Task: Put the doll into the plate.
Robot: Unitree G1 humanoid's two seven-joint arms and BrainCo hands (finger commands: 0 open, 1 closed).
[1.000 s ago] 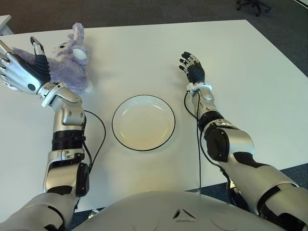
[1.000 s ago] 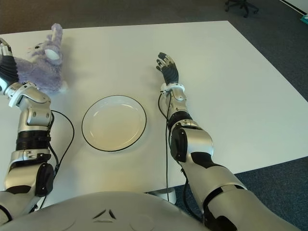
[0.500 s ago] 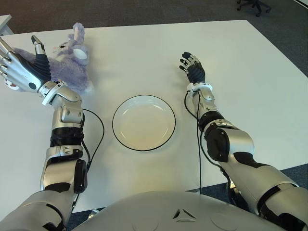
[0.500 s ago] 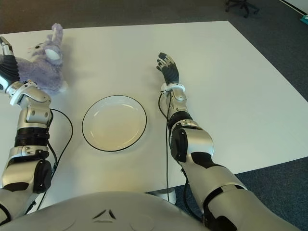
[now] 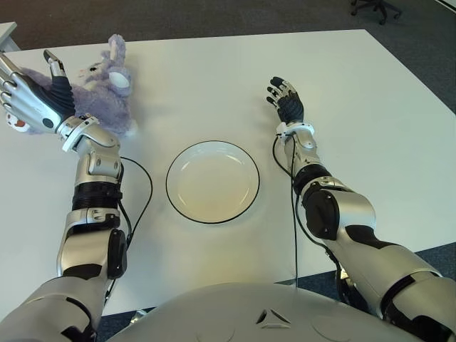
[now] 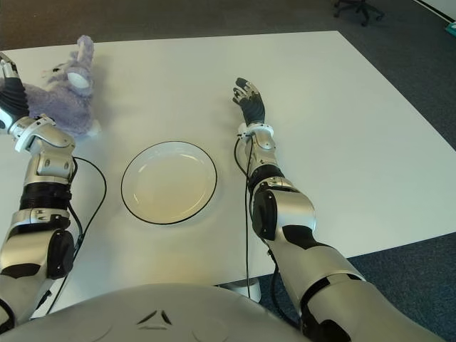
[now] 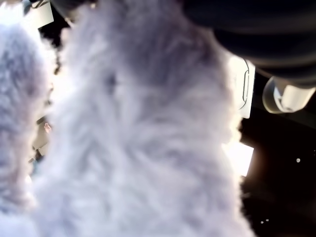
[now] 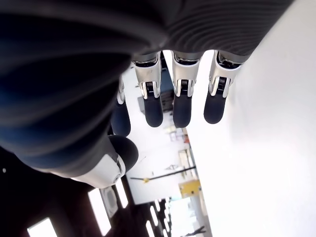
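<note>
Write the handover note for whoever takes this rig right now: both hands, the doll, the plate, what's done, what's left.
Left hand: fingers spread beside the doll, at the table's far left; no grasp closed.
Right hand: open, holds nothing, right of the plate.
Plate: holds nothing, at the table's centre.
Done: left hand brought to the doll.
Left: grasp the doll, carry it to the plate, release.

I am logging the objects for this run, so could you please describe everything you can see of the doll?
The doll is a fluffy lilac plush animal with long ears and a pale face patch, soft-looking. It lies on the white table at its far left, apart from the empty plate. The left robot hand is open right beside it, not yet closed on it; the left wrist view is filled with its fur.
</note>
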